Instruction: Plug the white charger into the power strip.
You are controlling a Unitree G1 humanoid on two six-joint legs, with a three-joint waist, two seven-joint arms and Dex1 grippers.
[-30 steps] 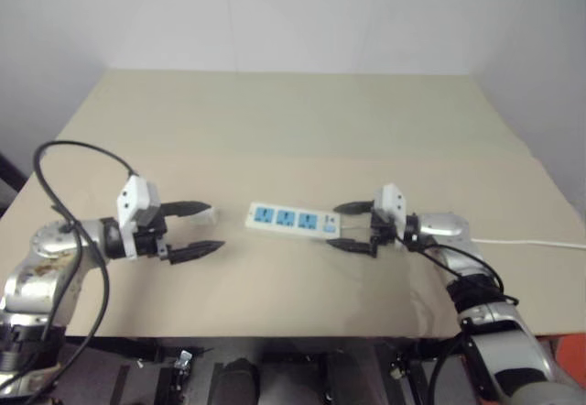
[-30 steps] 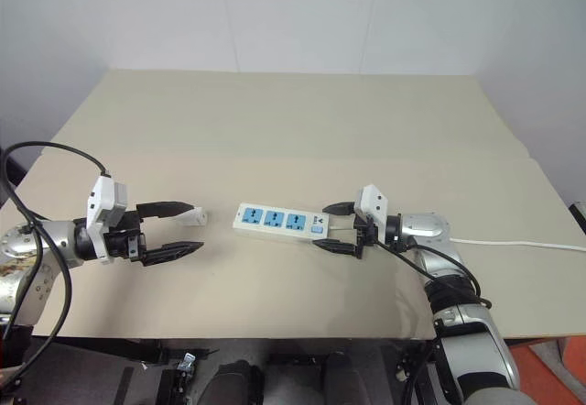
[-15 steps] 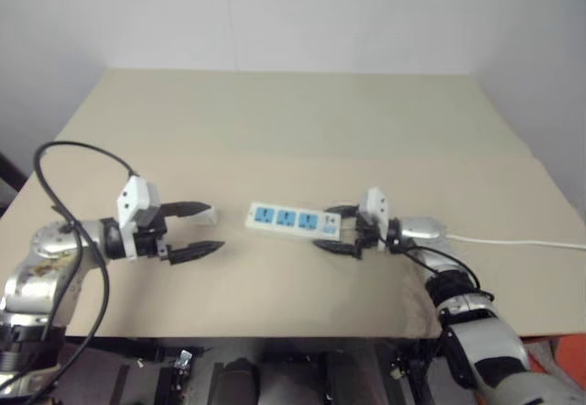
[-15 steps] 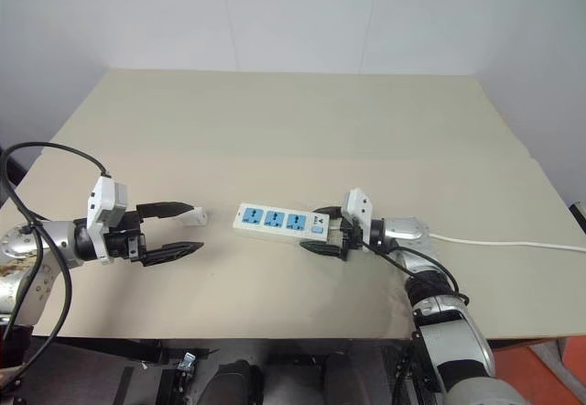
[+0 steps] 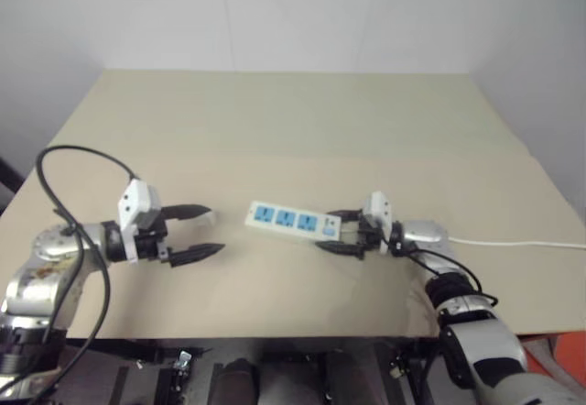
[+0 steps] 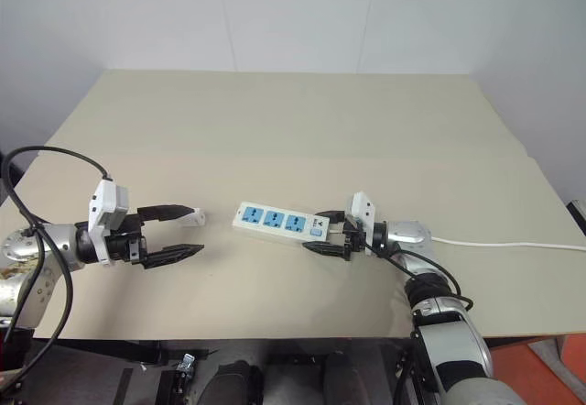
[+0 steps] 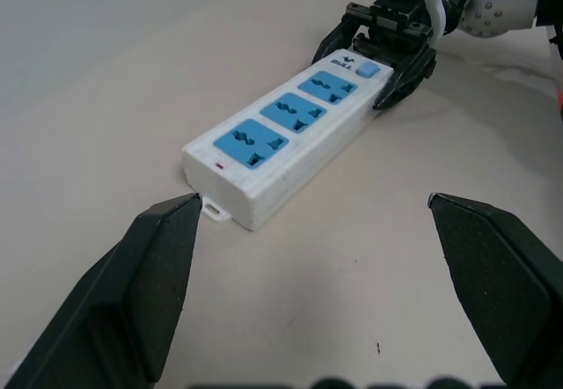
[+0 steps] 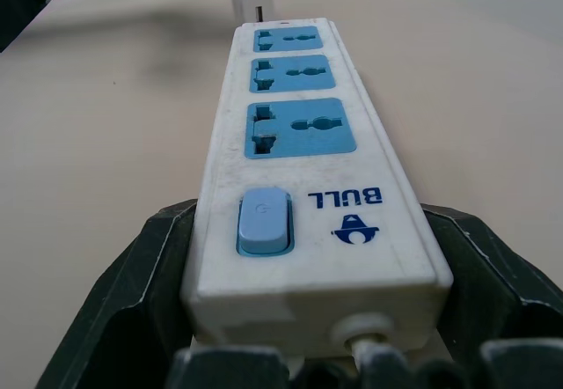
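The power strip (image 6: 279, 222) lies flat near the middle of the table (image 6: 302, 121), its three blue sockets facing up and its switch end pointing right. The right gripper (image 6: 330, 233) reaches in from the right, and its two black fingers (image 8: 163, 257) sit on either side of the switch end, close against the strip's sides; whether they press it I cannot tell. A thin white cord (image 6: 513, 243) runs off to the right edge of the table. The white charger (image 6: 191, 215) lies on the table left of the strip, apart from it, just at the tip of the far finger of the left gripper (image 6: 183, 232), whose jaws stand wide and hold nothing.
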